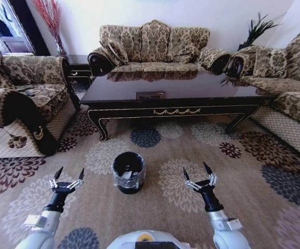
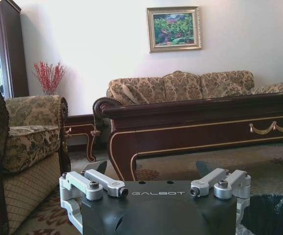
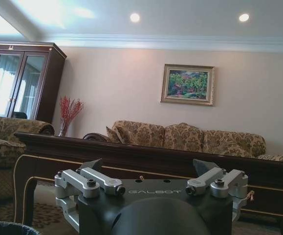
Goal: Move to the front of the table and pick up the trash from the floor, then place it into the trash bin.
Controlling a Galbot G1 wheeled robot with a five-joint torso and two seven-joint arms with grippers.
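So the robot is parked facing the long dark worktop (image 1: 173, 93), which runs across the middle of the head view with its gold trim along the front edge. The bin (image 1: 128, 172) stands on the flowered carpet (image 1: 155, 207) just below centre of that frame, a bit left of the middle, between the two arms and well short of the worktop. Its lower half is wrapped in shiny clear plastic, and there's something pale sitting inside it, but I can't tell what.

Left end effector (image 1: 67, 179) hangs over the carpet in the lower left of the head view, fingers spread wide, holding nothing. Right end effector (image 1: 200, 174) mirrors it in the lower right, also spread wide and empty. Both point toward the worktop.

From the left wrist view the bin's rim (image 2: 271, 215) pokes into the lower right corner, with the worktop's carved leg (image 2: 124, 156) straight ahead. In the right wrist view the bin edge (image 3: 7, 228) shows at the bottom left corner.

Sofas (image 1: 155, 44) ring the worktop on three sides.
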